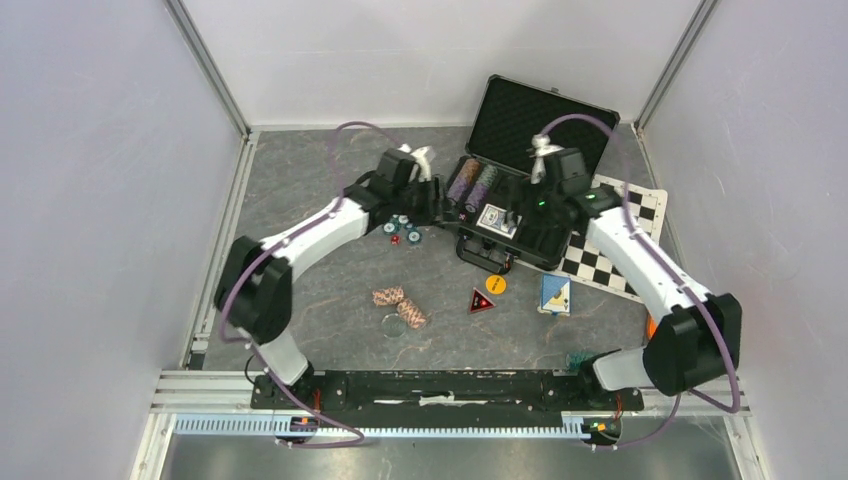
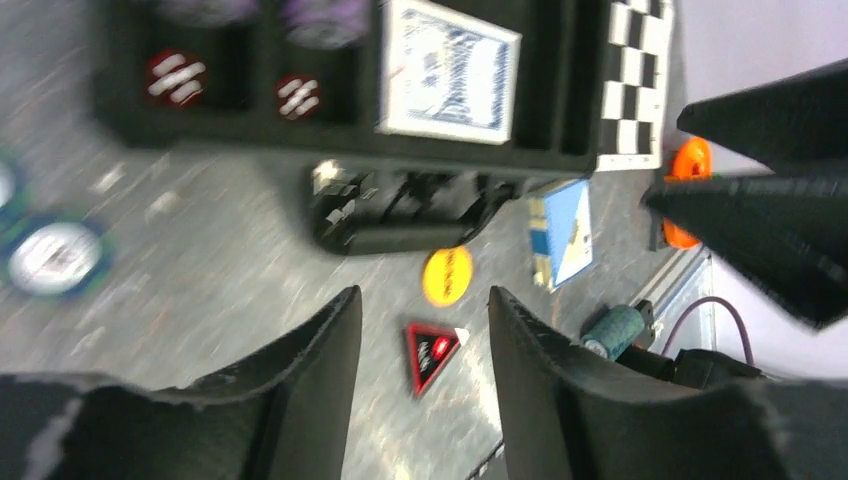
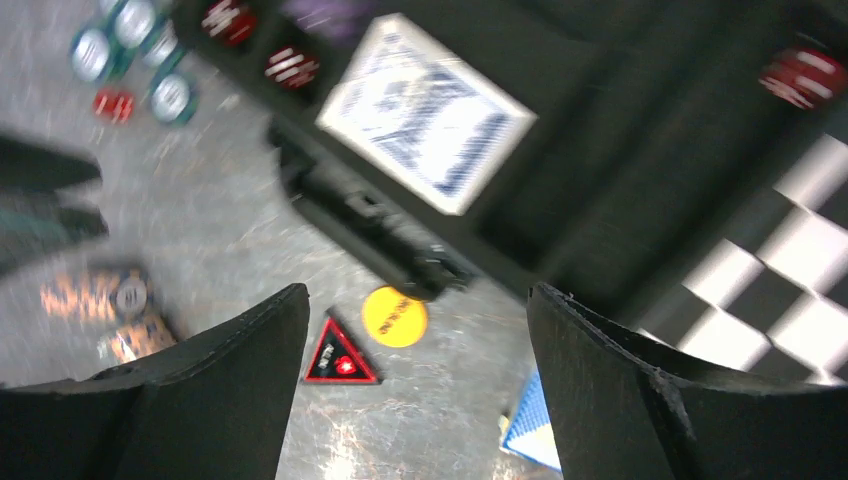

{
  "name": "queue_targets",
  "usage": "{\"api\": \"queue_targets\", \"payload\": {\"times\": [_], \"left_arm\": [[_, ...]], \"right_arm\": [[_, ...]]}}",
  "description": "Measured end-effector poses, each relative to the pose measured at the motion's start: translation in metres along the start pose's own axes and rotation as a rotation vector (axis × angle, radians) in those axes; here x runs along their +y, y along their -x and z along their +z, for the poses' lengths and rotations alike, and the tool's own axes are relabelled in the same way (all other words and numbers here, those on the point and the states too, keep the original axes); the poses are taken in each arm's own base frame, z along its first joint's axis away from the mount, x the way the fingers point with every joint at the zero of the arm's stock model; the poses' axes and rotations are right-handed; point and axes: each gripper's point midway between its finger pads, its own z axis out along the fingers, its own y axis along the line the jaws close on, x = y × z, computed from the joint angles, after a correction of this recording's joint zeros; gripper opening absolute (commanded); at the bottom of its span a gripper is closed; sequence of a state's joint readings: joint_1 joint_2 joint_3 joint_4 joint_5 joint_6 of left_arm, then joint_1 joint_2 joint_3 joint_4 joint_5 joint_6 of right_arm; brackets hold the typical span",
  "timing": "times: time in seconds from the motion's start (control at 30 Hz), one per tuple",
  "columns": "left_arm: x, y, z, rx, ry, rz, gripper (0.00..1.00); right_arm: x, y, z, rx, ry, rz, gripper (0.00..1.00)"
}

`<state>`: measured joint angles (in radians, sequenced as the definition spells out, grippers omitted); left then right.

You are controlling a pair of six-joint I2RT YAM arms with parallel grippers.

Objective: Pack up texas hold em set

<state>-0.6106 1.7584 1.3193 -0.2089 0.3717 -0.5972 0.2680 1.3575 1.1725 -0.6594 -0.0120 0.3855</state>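
The black case (image 1: pixel 540 120) stands open at the back centre. Its tray holds purple chip rows (image 1: pixel 472 185) and a blue-backed card deck (image 1: pixel 497 220). The deck also shows in the left wrist view (image 2: pixel 448 70) and the right wrist view (image 3: pixel 425 125). My left gripper (image 1: pixel 432 205) is open and empty at the tray's left edge. My right gripper (image 1: pixel 520 215) is open and empty above the tray's right part. Loose teal chips and a red die (image 1: pixel 405 230) lie left of the case. Two orange-brown leopard-patterned pieces (image 1: pixel 400 305) lie nearer. A yellow disc (image 1: pixel 496 284) and a red triangle marker (image 1: pixel 481 300) lie in front of the case.
A blue card box (image 1: pixel 555 293) lies right of the triangle marker. A chessboard (image 1: pixel 610 240) lies under the case's right side. An orange object (image 1: pixel 650 325) and a green spool (image 1: pixel 580 358) sit near the right arm's base. White walls enclose the table.
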Motion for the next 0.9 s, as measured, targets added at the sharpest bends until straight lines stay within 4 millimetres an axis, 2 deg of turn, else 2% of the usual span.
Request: {"api": "queue_targets", "payload": {"times": [0.07, 0.1, 0.17, 0.2, 0.3, 0.37, 0.47, 0.63, 0.77, 0.9], "left_arm": [[0.022, -0.001, -0.027, -0.008, 0.076, -0.041, 0.67], [0.035, 0.001, -0.043, -0.021, 0.113, -0.069, 0.69], [0.062, 0.003, -0.075, -0.060, 0.188, -0.125, 0.76], [0.083, 0.003, -0.099, -0.088, 0.251, -0.170, 0.79], [0.115, -0.002, -0.138, -0.137, 0.392, -0.227, 0.84], [0.123, -0.015, -0.154, -0.139, 0.456, -0.243, 0.86], [0.137, -0.039, -0.168, -0.123, 0.512, -0.276, 0.87], [0.163, -0.067, -0.189, -0.098, 0.620, -0.352, 0.88], [0.164, -0.069, -0.202, -0.125, 0.646, -0.357, 0.88], [0.160, -0.069, -0.210, -0.145, 0.644, -0.349, 0.88]], "right_arm": [[0.035, -0.013, 0.008, 0.036, 0.096, -0.131, 0.84], [0.062, -0.024, 0.011, 0.050, 0.164, -0.224, 0.84], [0.106, -0.049, 0.013, 0.083, 0.270, -0.371, 0.82], [0.133, -0.067, 0.013, 0.104, 0.330, -0.462, 0.82], [0.172, -0.106, 0.013, 0.149, 0.415, -0.605, 0.80], [0.192, -0.135, 0.012, 0.182, 0.451, -0.681, 0.78], [0.206, -0.163, 0.013, 0.201, 0.483, -0.721, 0.79], [0.214, -0.205, 0.020, 0.246, 0.492, -0.720, 0.79], [0.219, -0.221, 0.035, 0.260, 0.461, -0.700, 0.76], [0.213, -0.228, 0.053, 0.269, 0.400, -0.682, 0.71]]}}
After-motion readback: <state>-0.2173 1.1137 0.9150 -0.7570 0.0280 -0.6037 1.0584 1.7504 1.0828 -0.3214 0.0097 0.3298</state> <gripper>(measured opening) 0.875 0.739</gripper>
